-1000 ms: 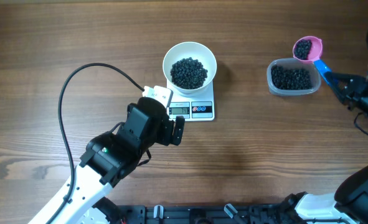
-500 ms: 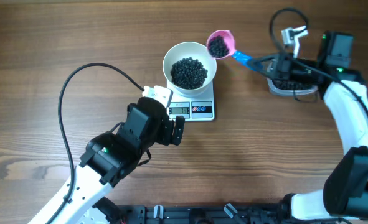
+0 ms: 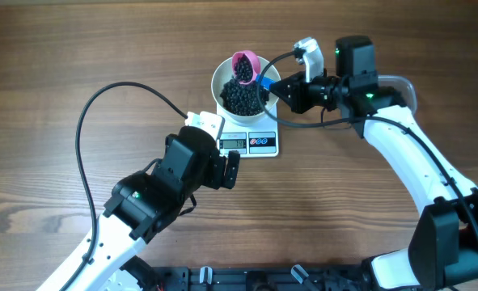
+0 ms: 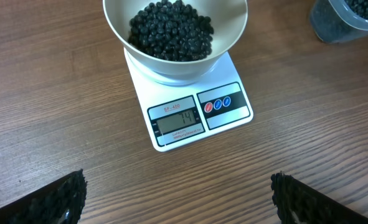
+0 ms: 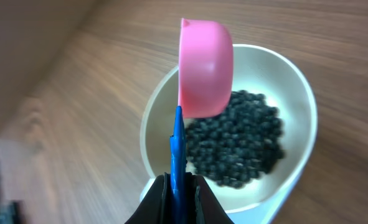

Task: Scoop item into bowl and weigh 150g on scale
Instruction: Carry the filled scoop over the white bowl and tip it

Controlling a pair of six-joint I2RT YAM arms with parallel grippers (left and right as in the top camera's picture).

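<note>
Wooden surface [image 3: 61,48] all round. Left end effector [image 4: 177,200], fingers wide apart, hovers just before the scale [image 4: 196,115]. Beyond it, the white bowl [image 3: 222,71] of black beads [image 3: 243,99] sits on the scale. Right end effector [image 5: 177,186], clamped on the pink scoop [image 5: 205,68], holds it tilted over the bowl.

Soft, even light; the bowl [image 3: 220,79] casts only a faint shadow. In the right wrist view, the table [image 5: 59,143] left of the bowl looks blurred and dimmer.
</note>
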